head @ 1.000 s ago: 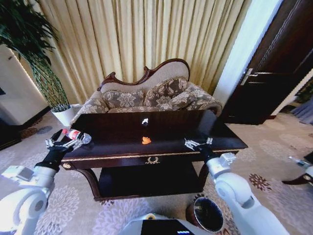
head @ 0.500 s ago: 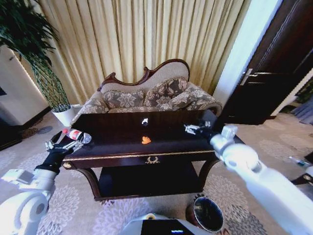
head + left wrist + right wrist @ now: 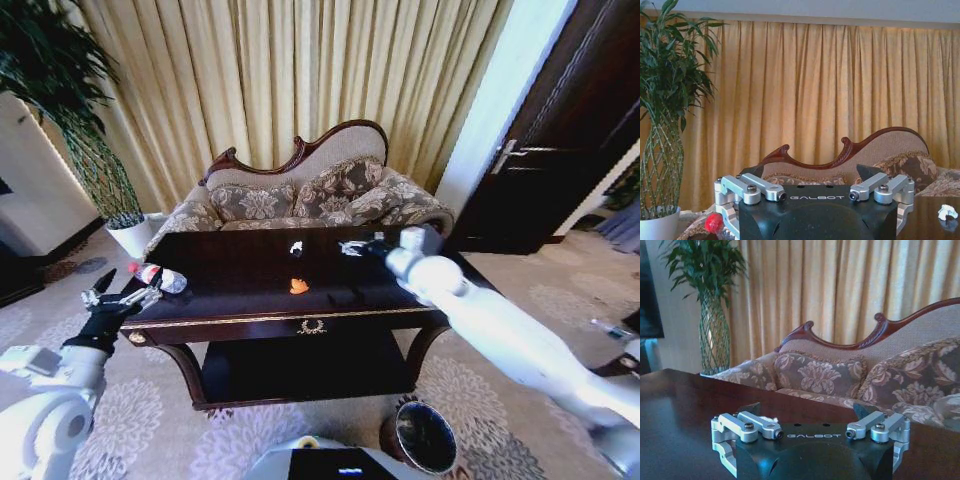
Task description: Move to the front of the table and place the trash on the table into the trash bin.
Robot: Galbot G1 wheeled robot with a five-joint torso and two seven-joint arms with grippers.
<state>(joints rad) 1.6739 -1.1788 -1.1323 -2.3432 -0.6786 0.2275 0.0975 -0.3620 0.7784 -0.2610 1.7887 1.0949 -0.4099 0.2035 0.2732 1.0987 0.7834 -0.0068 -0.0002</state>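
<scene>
Spread apart and holding nothing, the fingers of the right gripper (image 3: pixel 352 247) hang over the far part of the large dark glossy wooden table (image 3: pixel 420 280), just beside the tiny white scrap (image 3: pixel 297 247) and a little behind the tiny orange scrap (image 3: pixel 299 287). In the right wrist view the same gripper (image 3: pixel 810 432) shows both finger links wide, with bare dark tabletop between them. The left gripper (image 3: pixel 108 299) is also open and empty; it waits at the left end of the table, near the clear plastic bottle with a red label (image 3: pixel 158 277), which lies on its side close to that edge, not touching the fingers. In the left wrist view the left gripper (image 3: pixel 815 192) has the red cap of the bottle low at one side and the white scrap (image 3: pixel 945 212) far off.

The small round dark brown trash bin (image 3: pixel 424 436) stands on the carpet in front of the table, below its right side. No trash is inside a gripper yet, so I judge the task is at the reaching stage.

Some risks, in my opinion: the scraps are very small and crumpled, so the fingers may close on the glossy wood and push a scrap away. The bottle can roll off the near edge if the left gripper touches it from the side.
</scene>
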